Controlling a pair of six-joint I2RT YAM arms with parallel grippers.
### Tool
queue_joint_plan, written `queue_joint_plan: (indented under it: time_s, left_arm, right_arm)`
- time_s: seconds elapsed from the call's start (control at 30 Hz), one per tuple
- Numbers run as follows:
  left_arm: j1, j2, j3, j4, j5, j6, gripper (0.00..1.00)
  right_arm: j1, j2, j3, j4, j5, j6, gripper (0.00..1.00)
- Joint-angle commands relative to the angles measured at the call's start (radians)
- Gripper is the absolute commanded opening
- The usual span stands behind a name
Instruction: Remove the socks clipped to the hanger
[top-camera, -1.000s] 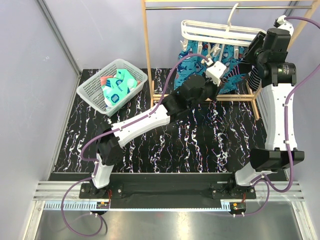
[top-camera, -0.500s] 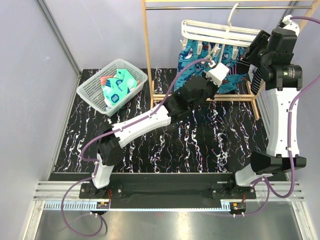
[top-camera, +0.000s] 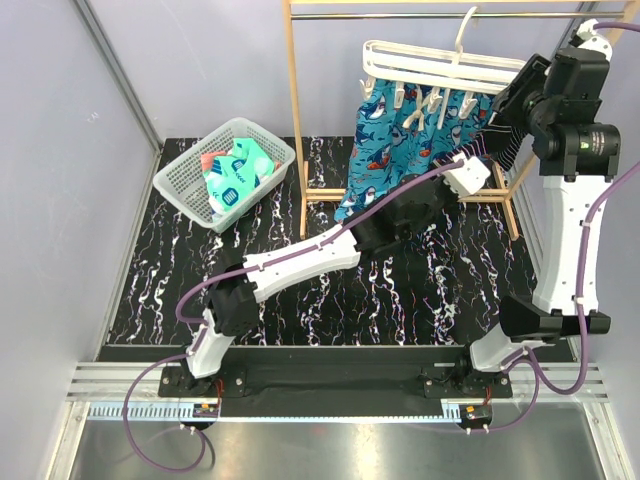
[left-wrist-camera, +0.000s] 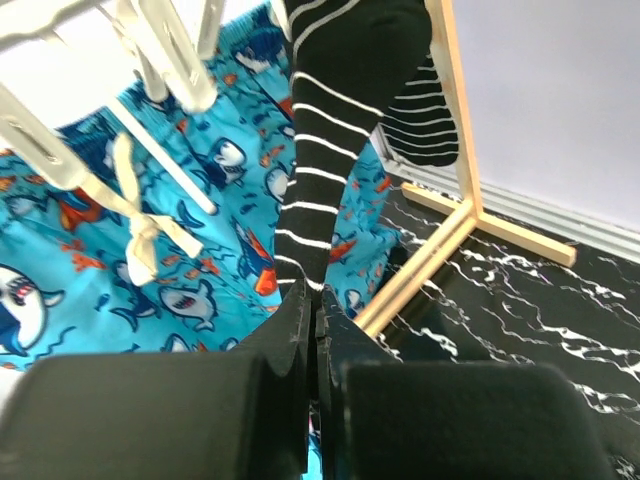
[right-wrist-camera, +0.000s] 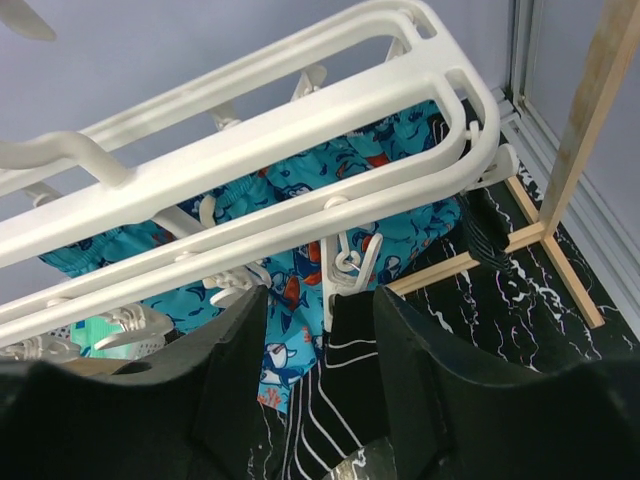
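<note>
The white hanger (top-camera: 430, 65) hangs from the wooden rack (top-camera: 297, 120). A black-and-white striped sock (left-wrist-camera: 340, 130) hangs from a clip (right-wrist-camera: 350, 265) at the hanger's right end. My left gripper (left-wrist-camera: 312, 300) is shut on this sock's lower end, below the hanger (right-wrist-camera: 300, 120). My right gripper (right-wrist-camera: 320, 300) is open up at the hanger's right end, its fingers on either side of that clip and the sock's top (right-wrist-camera: 340, 400). A second striped sock (left-wrist-camera: 425, 120) hangs just beyond, near the rack's post. Teal and coral socks lie in the basket (top-camera: 172, 180).
A blue shark-print cloth (top-camera: 390, 150) hangs from the hanger behind the socks. Empty white clips (left-wrist-camera: 180, 60) dangle at the left. The rack's wooden post (left-wrist-camera: 455, 110) and foot stand close to the right of the socks. The enclosure wall is just beyond.
My left gripper has turned in place, still shut. The right wrist has lifted slightly.
</note>
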Motion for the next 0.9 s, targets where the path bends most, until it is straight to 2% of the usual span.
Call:
queue_joint_plan:
  time_s: [0.0,0.3,0.87]
  left_arm:
    - [-0.008,0.000,0.040,0.107,-0.054,0.064,0.00]
    - [-0.026,0.014,0.048,0.116,-0.071,0.074,0.00]
    - [-0.033,0.020,0.063,0.119,-0.073,0.067,0.00]
  right_arm:
    - [-0.010,0.022,0.033,-0.029,-0.026,-0.009,0.53]
    - [-0.027,0.059,0.050,-0.017,-0.008,-0.027,0.53]
    - [-0.027,0.048,-0.045,0.100,0.037,-0.090,0.51]
